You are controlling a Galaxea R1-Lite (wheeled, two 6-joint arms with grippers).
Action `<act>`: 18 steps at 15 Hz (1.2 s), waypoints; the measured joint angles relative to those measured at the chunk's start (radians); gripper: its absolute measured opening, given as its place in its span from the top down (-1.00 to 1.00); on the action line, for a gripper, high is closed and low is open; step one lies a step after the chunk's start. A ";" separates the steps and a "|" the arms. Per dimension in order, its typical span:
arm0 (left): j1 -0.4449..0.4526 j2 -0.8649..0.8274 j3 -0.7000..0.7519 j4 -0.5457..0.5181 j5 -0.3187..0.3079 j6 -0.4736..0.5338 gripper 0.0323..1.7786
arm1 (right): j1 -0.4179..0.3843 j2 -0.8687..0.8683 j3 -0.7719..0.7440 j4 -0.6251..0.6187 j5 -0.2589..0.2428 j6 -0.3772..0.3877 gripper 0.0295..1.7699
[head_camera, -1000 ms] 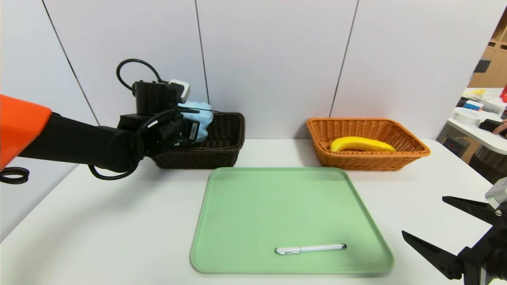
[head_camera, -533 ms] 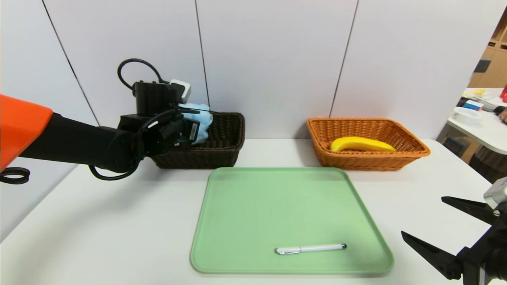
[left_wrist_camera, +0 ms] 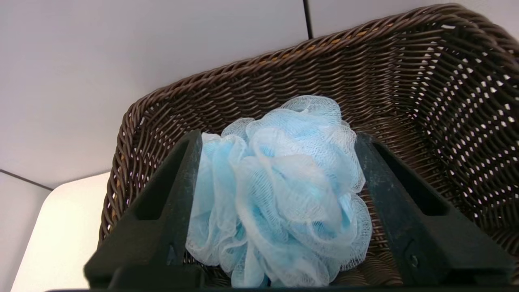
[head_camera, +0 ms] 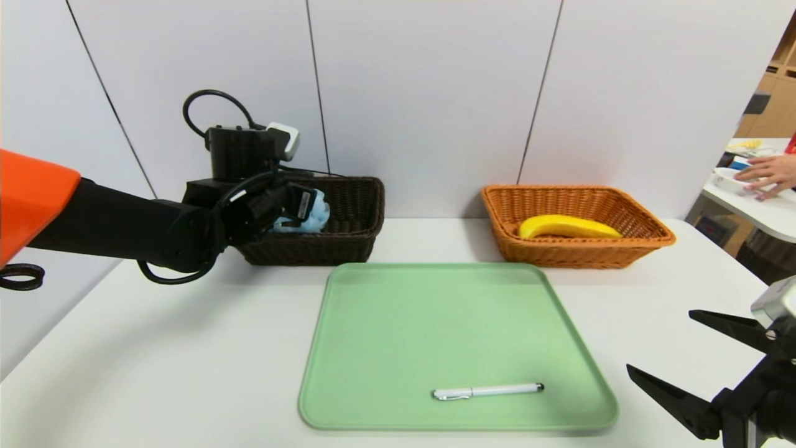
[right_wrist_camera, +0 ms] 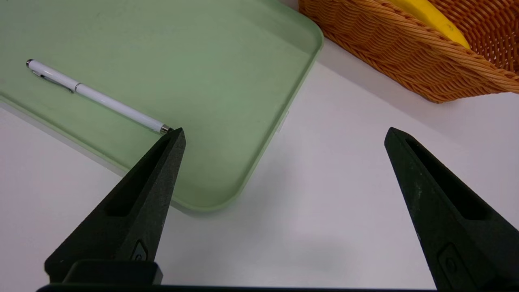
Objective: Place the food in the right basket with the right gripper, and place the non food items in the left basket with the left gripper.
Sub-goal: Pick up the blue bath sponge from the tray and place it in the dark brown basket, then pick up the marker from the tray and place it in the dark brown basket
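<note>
With its fingers (left_wrist_camera: 377,194) spread wide on either side of the light-blue mesh bath pouf (left_wrist_camera: 284,194), the left gripper (left_wrist_camera: 279,140) hovers over the dark brown wicker basket (head_camera: 354,246), where the pouf has dropped lower than before. Its small white label (head_camera: 304,205) is too tiny to read. Beside the green tray (head_camera: 435,336) bearing the white pen (head_camera: 488,391), the right gripper (head_camera: 658,339) hangs open, and the banana (head_camera: 566,227) lies in the orange-tan wicker basket (head_camera: 578,252).

The left tool (left_wrist_camera: 279,138) reached out above the surface's far left corner, fingers spread. The right tool (right_wrist_camera: 286,132) hovered by the surface's right edge, fingers wide.
</note>
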 joint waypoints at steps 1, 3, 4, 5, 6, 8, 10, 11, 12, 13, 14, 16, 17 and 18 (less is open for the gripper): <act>0.000 -0.010 -0.003 0.004 -0.015 0.009 -0.56 | 0.001 0.002 0.001 0.000 0.000 0.000 -0.91; -0.004 -0.039 -0.005 0.010 -0.046 0.039 -0.64 | 0.005 0.006 0.001 -0.001 0.000 0.000 -0.91; -0.010 -0.057 -0.008 0.021 -0.061 0.047 -0.68 | 0.007 0.008 0.001 -0.001 0.000 -0.001 -0.91; -0.016 -0.076 -0.011 0.041 -0.077 0.050 -0.70 | 0.008 0.010 0.001 -0.002 0.000 -0.001 -0.91; -0.024 -0.098 -0.015 0.061 -0.105 0.051 -0.73 | 0.008 0.012 0.001 -0.002 0.000 -0.001 -0.91; -0.040 -0.141 -0.019 0.120 -0.174 0.052 -0.77 | 0.008 0.014 0.001 -0.002 0.000 -0.001 -0.91; -0.059 -0.181 -0.019 0.174 -0.234 0.053 -0.80 | 0.008 0.015 0.001 -0.002 0.000 -0.001 -0.91; -0.070 -0.198 -0.019 0.189 -0.251 0.055 -0.82 | 0.008 0.014 0.001 -0.002 0.000 -0.001 -0.91; -0.088 -0.216 -0.019 0.210 -0.262 0.067 -0.83 | 0.008 0.013 0.001 -0.002 0.000 0.000 -0.91; -0.110 -0.230 -0.019 0.227 -0.266 0.074 -0.84 | 0.008 0.013 0.001 -0.002 0.000 0.000 -0.91; -0.134 -0.240 -0.019 0.238 -0.269 0.078 -0.85 | 0.008 0.012 0.001 -0.002 -0.001 0.000 -0.91; -0.184 -0.256 -0.018 0.273 -0.283 0.100 -0.86 | 0.008 0.009 0.002 -0.003 -0.001 0.000 -0.91; -0.206 -0.261 -0.018 0.304 -0.290 0.115 -0.87 | 0.008 0.007 0.003 -0.003 0.000 0.000 -0.91; -0.228 -0.268 -0.019 0.345 -0.305 0.130 -0.88 | 0.008 0.003 0.003 -0.002 0.000 0.001 -0.91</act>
